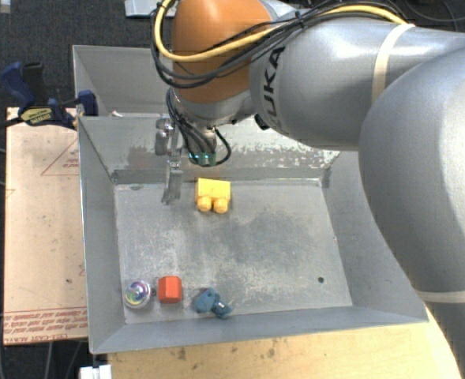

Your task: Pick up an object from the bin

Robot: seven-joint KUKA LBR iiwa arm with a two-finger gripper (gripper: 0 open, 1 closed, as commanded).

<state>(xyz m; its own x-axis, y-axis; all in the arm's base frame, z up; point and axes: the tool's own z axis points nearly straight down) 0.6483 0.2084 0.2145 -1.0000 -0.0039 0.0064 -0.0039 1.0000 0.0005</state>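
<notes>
Nearest, along the bin's point(240, 328) front wall: shiny ball point(136, 294), red cube point(169, 289), blue toy point(211, 303). Yellow block point(213, 195) lies far-centre, just beside the gripper point(174, 181). Claw apart or together: cannot tell. Advice: centre over block, straddle its flat sides, then descend.

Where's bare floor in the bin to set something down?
Widest: the centre and right floor, between the yellow block and the front wall. Crowded: front-left row of shiny ball, orange cube, blue toy; hand beside the block at back.
</notes>
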